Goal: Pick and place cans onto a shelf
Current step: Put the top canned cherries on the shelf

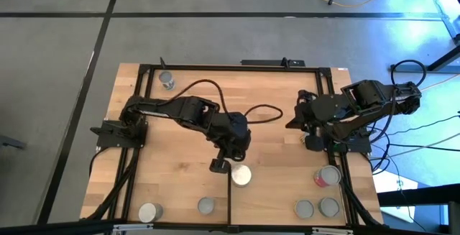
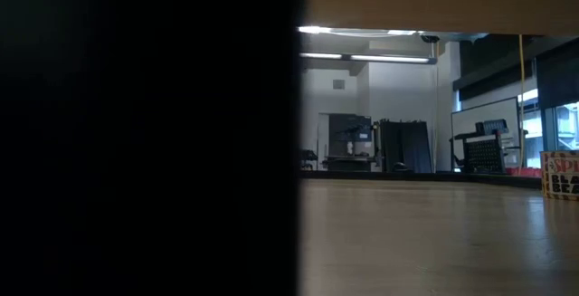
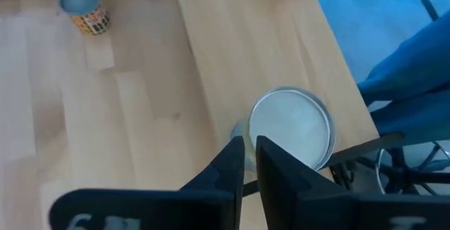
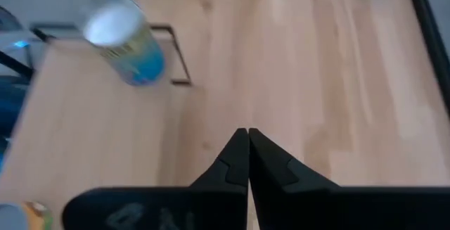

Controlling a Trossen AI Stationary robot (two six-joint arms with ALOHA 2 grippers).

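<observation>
A can with a whitish top (image 3: 292, 128) (image 1: 241, 175) stands upright on its base on the light-wood shelf (image 3: 232, 40), near the shelf's edge. My left gripper (image 3: 250, 145) (image 1: 220, 165) hovers at this can's rim, its fingers a narrow gap apart. My right gripper (image 4: 247, 135) (image 1: 295, 123) is shut over bare tabletop at the right, holding nothing. Other cans stand along the near edge (image 1: 206, 205) (image 1: 305, 208), one has a red-pink side (image 1: 328, 176), and one stands at the far left (image 1: 167, 80). My left gripper comes at the whitish-topped can slanting down from above. One fingertip (image 3: 238, 145) shows over the can's outer side and the other (image 3: 263, 144) over its top, with the rim (image 3: 251, 121) running between them. Whether they touch the can I cannot tell.
A black frame (image 1: 215, 67) runs around the tabletop, and a black cable (image 1: 251, 111) loops across its middle. A thin black strip (image 1: 230, 200) runs toward the near edge. In the low view a dark mass (image 2: 145, 133) fills the left half, and a labelled can (image 2: 561, 174) shows at the right.
</observation>
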